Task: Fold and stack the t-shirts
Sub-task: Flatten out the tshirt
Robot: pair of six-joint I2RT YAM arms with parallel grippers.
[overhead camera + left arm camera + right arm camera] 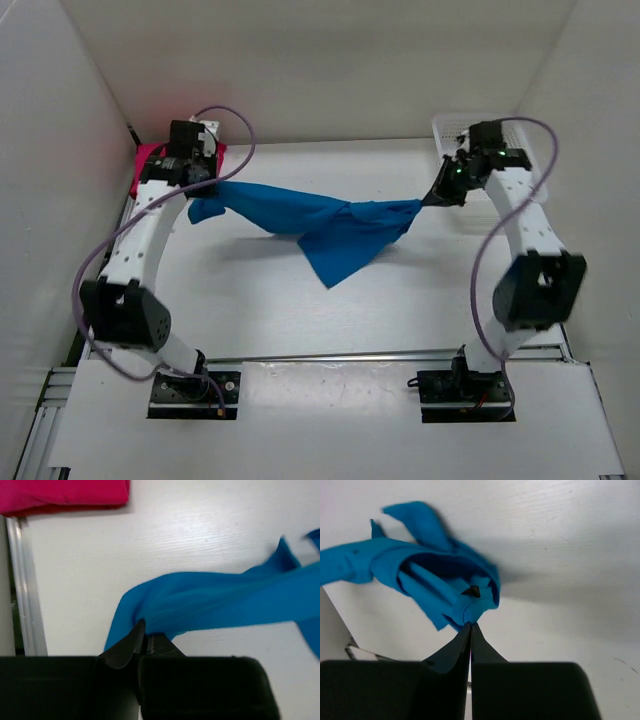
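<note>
Bright blue fabric t-shirt point(340, 235) pinched at both ends, by left gripper point(207, 187) and right gripper point(432, 200). Stretched above white bench point(400, 310), middle twisted and sagging.

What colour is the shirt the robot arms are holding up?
Bright blue. The t-shirt shows best in the top external view.

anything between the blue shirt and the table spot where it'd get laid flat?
Nothing visible. The blue shirt hangs stretched between the left gripper and right gripper over bare table. The pink shirt sits far left and the basket far right, both outside that span.
</note>
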